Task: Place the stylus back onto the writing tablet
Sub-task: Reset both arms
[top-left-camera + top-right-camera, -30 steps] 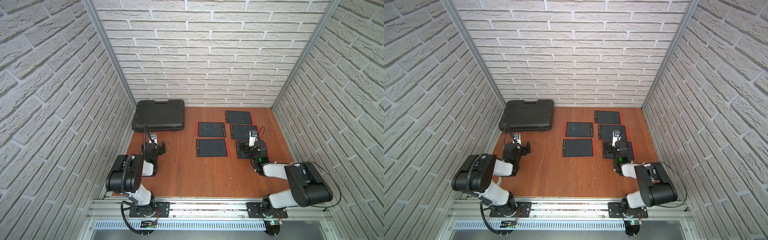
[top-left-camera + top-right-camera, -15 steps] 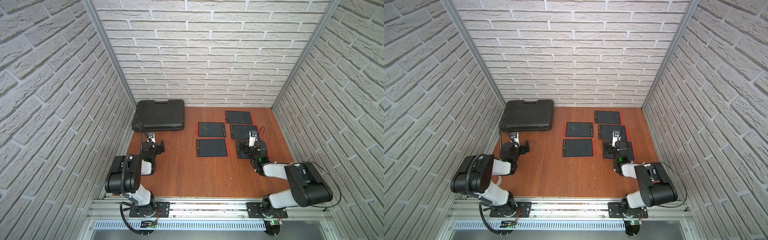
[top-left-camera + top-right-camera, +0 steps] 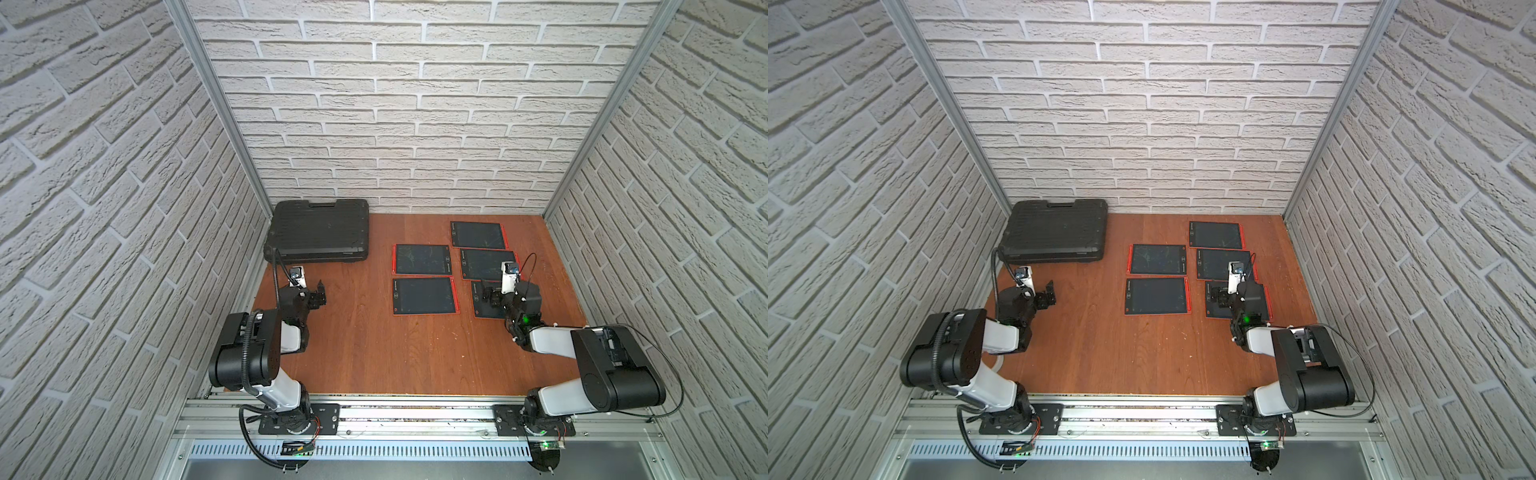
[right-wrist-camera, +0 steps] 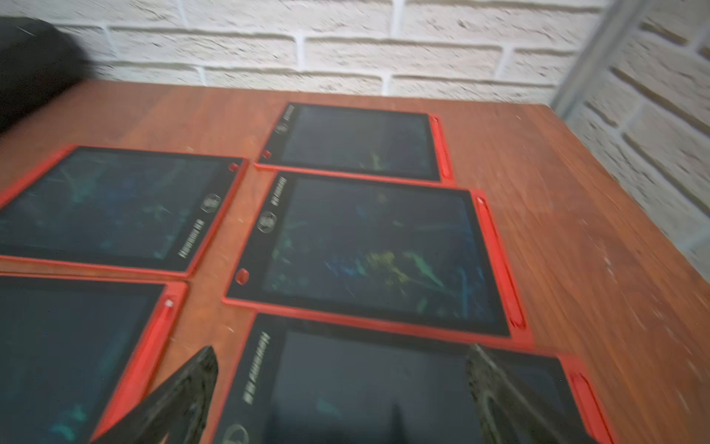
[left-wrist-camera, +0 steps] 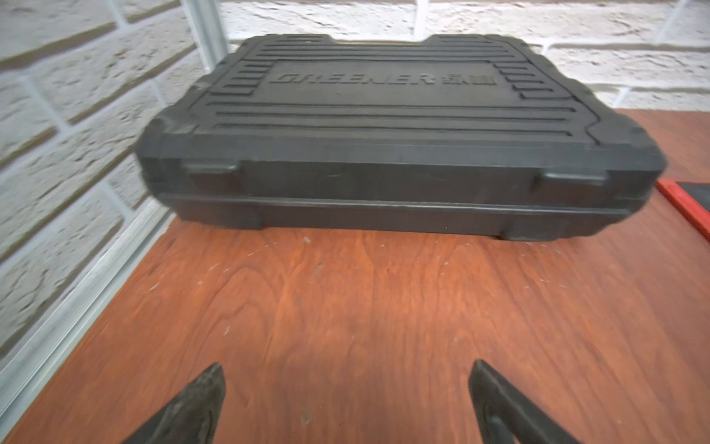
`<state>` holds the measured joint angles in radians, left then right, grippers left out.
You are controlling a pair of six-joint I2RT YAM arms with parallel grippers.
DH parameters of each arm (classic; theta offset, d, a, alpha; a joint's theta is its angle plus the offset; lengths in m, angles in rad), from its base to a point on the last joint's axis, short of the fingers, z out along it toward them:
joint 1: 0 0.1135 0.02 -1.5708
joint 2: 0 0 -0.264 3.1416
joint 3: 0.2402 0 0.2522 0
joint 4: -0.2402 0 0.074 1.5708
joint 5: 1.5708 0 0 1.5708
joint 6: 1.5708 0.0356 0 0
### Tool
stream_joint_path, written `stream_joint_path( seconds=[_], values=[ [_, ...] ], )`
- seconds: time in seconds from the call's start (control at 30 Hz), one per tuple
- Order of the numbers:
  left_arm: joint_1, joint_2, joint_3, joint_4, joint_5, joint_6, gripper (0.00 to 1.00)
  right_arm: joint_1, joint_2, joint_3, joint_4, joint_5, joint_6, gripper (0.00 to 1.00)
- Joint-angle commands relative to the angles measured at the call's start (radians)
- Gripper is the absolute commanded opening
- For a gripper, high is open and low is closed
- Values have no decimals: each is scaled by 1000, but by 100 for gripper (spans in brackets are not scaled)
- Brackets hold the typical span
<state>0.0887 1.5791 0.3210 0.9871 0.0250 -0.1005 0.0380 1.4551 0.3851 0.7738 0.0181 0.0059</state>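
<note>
Several red-framed writing tablets lie on the wooden table in both top views, among them a middle one (image 3: 424,295) and a far right one (image 3: 1214,235). In the right wrist view a red stylus (image 4: 499,265) lies in the edge slot of the middle tablet (image 4: 376,250). Another, white-tipped, lies along the left tablet (image 4: 57,346). My right gripper (image 4: 342,351) (image 3: 492,296) hangs open and empty just above the nearest right tablet (image 4: 365,388). My left gripper (image 5: 346,367) (image 3: 320,295) is open and empty over bare wood at the left.
A closed black tool case (image 3: 320,230) (image 5: 384,115) sits at the back left, a short way ahead of the left gripper. Brick-pattern walls enclose the table (image 3: 374,353) on three sides. The aluminium rail (image 3: 395,415) with both arm bases runs along the front.
The left arm has drawn slightly toward the left wall and its gripper has turned. The right arm has shifted slightly to the right. Both grippers stay open.
</note>
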Motion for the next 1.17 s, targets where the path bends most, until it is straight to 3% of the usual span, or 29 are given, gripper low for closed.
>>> stream_joint_path(
  seconds=[0.0, 0.27, 0.47, 1.13],
  values=[
    [13, -7, 77, -87, 31, -3, 98, 3, 6, 12, -34, -58, -22, 99],
    [13, -8, 66, -68, 17, -2, 98, 8, -5, -2, -21, -13, -8, 100],
    [-12, -8, 70, -75, -69, -1, 98, 14, -1, 3, -22, 12, -7, 100],
    [0, -7, 75, -85, -28, -5, 98, 15, 2, 1, -18, 9, -14, 99]
  ],
)
